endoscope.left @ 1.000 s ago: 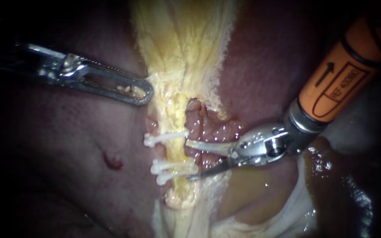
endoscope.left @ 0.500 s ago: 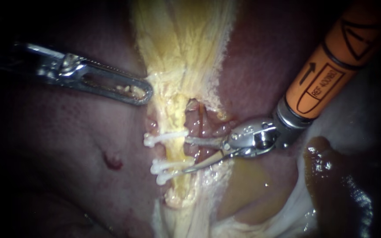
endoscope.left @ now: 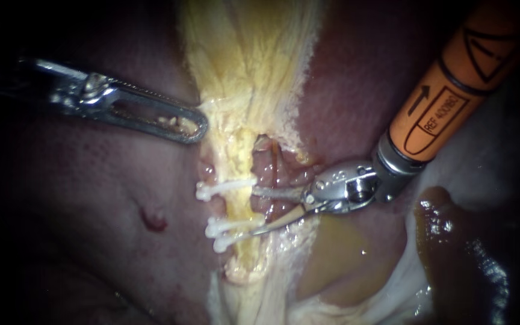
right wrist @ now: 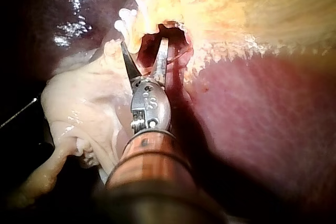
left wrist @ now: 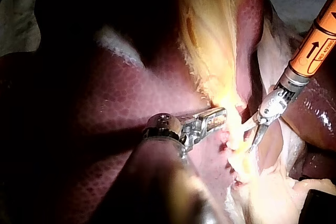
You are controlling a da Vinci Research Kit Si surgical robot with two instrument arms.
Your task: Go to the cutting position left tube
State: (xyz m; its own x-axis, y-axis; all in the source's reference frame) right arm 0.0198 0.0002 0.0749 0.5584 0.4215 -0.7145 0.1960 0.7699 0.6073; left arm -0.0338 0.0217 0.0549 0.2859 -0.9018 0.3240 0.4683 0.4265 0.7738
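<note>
Pale yellow left tube (endoscope.left: 240, 207) bears three white clips (endoscope.left: 227, 187); right instrument (endoscope.left: 256, 212) jaws gape beside it.

1. Right instrument (right wrist: 144, 43) — blades spread apart, tips poked into the hole in the yellow tissue (right wrist: 236, 3).
2. White clips (right wrist: 124, 13) sit just beside one blade.
3. Dark red liver (right wrist: 252, 124) — off to the other side.

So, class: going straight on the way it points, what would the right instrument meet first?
The right instrument, jaws open, would probably meet the yellow tube first, between upper clip and lower clips; depth unclear.
</note>
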